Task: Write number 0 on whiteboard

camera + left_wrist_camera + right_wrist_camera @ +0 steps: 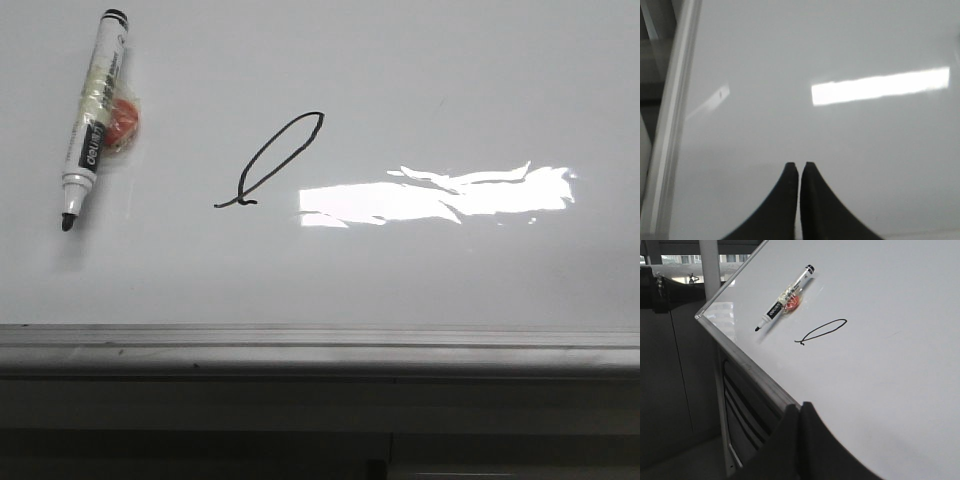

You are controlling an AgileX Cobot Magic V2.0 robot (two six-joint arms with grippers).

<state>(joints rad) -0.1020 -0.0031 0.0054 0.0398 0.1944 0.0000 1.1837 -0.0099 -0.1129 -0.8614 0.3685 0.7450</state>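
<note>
The whiteboard [450,80] fills the front view, glossy pale grey. The number 0 [281,158] is drawn on it as a thin black slanted loop with a small tail at its lower left; it also shows in the right wrist view [821,331]. A marker [92,118] lies uncapped on the board at the far left, tip toward the near edge, with an orange lump taped to it; it also shows in the right wrist view [785,298]. My left gripper [799,165] is shut and empty over bare board. My right gripper [800,405] is shut and empty above the board's near edge.
A grey metal rail [320,345] runs along the board's near edge. A bright glare patch [440,195] lies right of the loop. In the right wrist view the board's corner [702,317] and dark cabinet space below it show. The left wrist view shows the side rail [675,115].
</note>
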